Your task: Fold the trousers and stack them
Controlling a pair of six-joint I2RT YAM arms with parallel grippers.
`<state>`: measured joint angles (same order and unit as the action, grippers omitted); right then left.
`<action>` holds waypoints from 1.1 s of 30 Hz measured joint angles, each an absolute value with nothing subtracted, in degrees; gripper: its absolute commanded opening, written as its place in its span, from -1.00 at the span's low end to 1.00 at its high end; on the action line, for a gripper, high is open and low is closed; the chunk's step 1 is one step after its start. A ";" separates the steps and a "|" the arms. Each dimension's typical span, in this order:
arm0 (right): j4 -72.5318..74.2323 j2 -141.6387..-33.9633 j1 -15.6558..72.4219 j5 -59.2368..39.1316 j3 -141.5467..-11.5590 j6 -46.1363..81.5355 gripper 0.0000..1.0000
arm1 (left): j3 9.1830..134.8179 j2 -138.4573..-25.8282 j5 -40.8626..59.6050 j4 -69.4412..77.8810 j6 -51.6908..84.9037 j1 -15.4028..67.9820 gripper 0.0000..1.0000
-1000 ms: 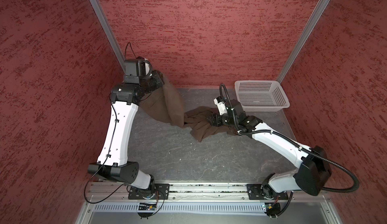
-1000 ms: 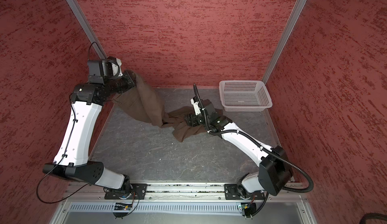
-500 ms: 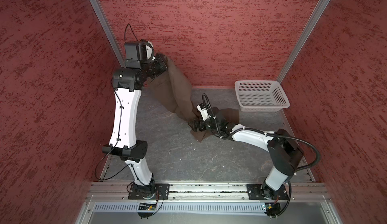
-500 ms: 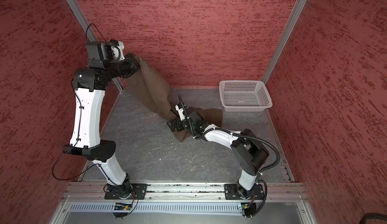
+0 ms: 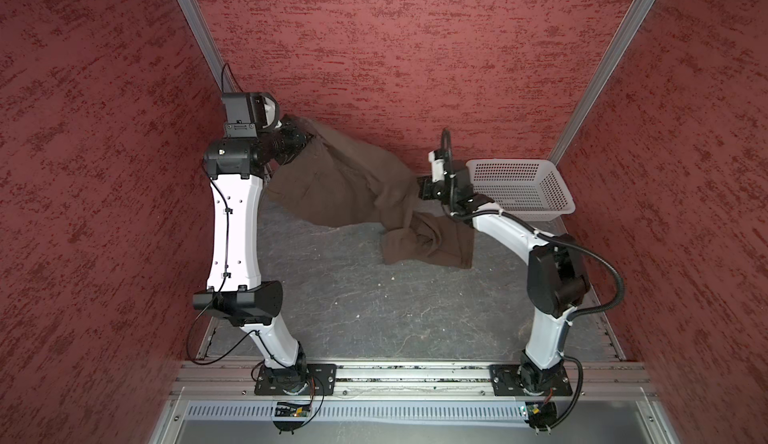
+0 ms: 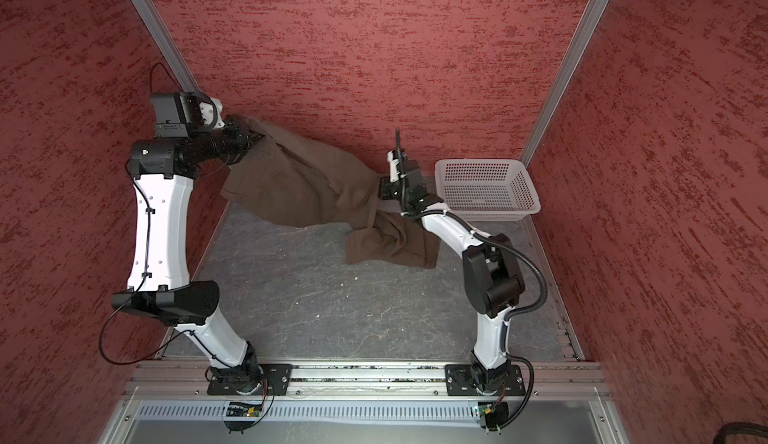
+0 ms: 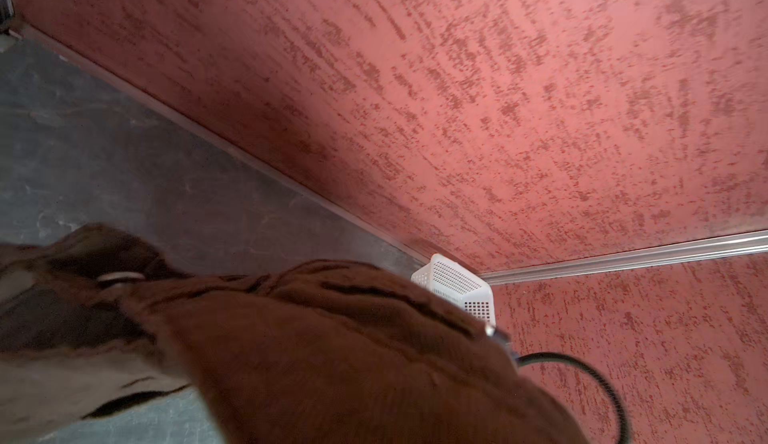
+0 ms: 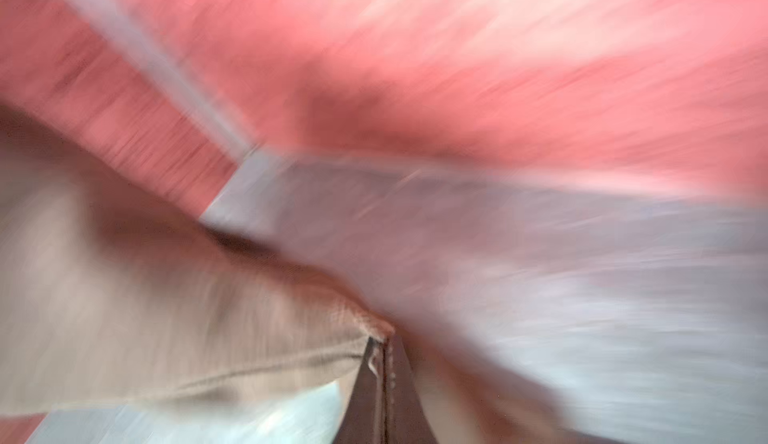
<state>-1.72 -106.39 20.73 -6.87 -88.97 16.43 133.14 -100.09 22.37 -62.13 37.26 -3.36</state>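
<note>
Trousers (image 5: pixel 345 184) hang between your left gripper (image 5: pixel 308 141) and right gripper (image 5: pixel 419 186), both clamped shut on the cloth; the loose end lies around the tabletop's (image 5: pixel 374 305) middle, right of centre.

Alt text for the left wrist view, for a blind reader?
Brown trousers bunch across the foreground, filling the lower half. Behind lie the grey table, a corner of a white basket and red walls.
</note>
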 measured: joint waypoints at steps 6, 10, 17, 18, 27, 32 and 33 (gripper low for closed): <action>-7.03 -90.50 15.31 -3.92 -93.03 12.56 -1.00 | 127.46 -100.25 27.20 -59.72 38.22 -3.95 -1.00; -6.83 -79.57 16.36 -4.91 -87.42 12.97 -1.00 | 117.78 -96.03 28.73 -53.95 38.09 -4.89 -1.00; -8.08 -67.88 16.97 -11.44 -61.67 20.40 -1.00 | 79.40 -78.32 32.29 -39.16 39.53 -8.56 -1.00; -8.67 -67.55 17.37 -12.62 -58.67 21.71 -1.00 | 74.56 -76.90 32.25 -37.76 39.92 -9.26 -1.00; -10.87 -65.14 20.56 -18.11 -40.60 30.74 -1.00 | 41.23 -66.04 27.44 -33.01 46.87 -11.64 -0.77; -12.12 -65.32 20.58 -18.72 -40.18 31.09 -1.00 | 35.55 -59.53 26.20 -34.15 51.53 -11.97 -0.25; -12.38 -65.32 20.58 -18.72 -40.18 31.03 -1.00 | 34.94 -58.67 25.85 -35.09 52.27 -12.01 -0.11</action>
